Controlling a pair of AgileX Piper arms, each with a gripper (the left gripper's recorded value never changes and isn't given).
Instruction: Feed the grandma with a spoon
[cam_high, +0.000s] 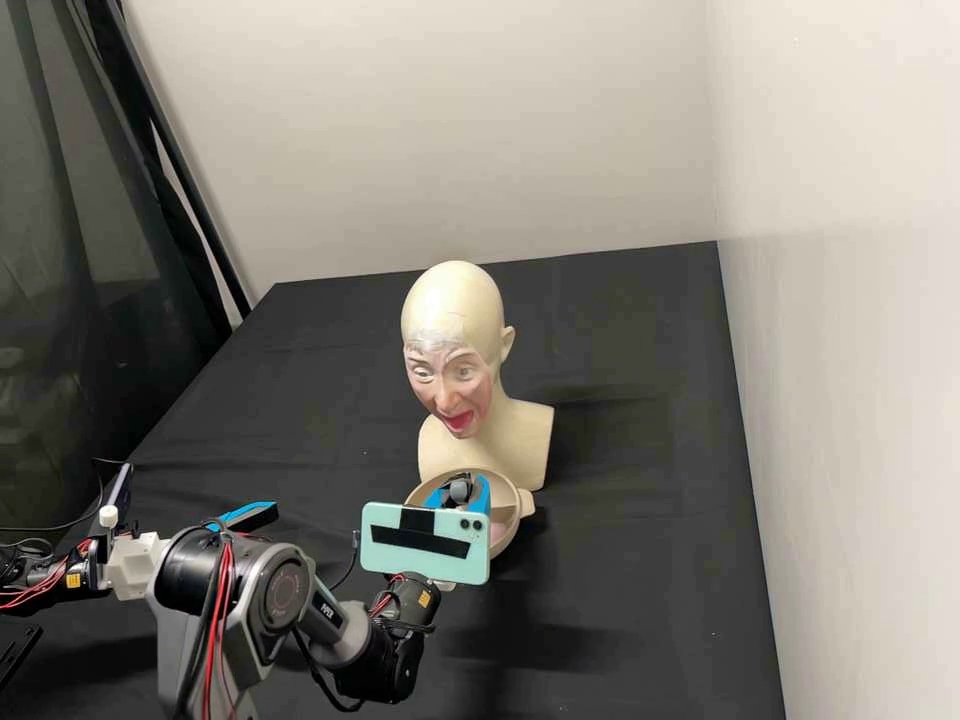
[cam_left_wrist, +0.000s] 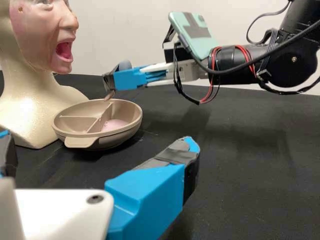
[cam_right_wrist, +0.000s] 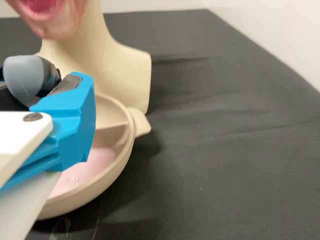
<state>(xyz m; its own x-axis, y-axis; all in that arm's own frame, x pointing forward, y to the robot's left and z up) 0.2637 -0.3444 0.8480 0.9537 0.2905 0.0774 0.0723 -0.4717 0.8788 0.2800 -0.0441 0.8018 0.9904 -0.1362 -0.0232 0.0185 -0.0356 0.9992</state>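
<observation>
- Right tool (cam_high: 461, 494) is clamping a spoon (cam_left_wrist: 108, 94) between its blue fingers and hovering just above the bowl (cam_left_wrist: 97, 122). The scoop end is pointing down at the rim and the rounded grey handle end is sticking up.
- That steep hold is probably serving a dip into the food; carrying a load to the mouth would call for levelling the spoon.
- Left tool (cam_left_wrist: 97, 154) is lying low near the table (cam_high: 620, 400) with its fingers spread wide and gripping nothing. It seems to be keeping out of the way.
- The bowl is sitting right in front of the grandma (cam_high: 460, 380), at the foot of her chest, so the lift to her mouth is looking short.
- The bowl is showing as round, shallow, matte beige, ridged into compartments, with pale pink food in one.
- The grandma is standing as a hard-looking cream bust, bald, red mouth gaping.
- Black cloth is covering the table, lightly wrinkled.
- A mint phone (cam_high: 425, 540) is riding taped to the right arm.
</observation>
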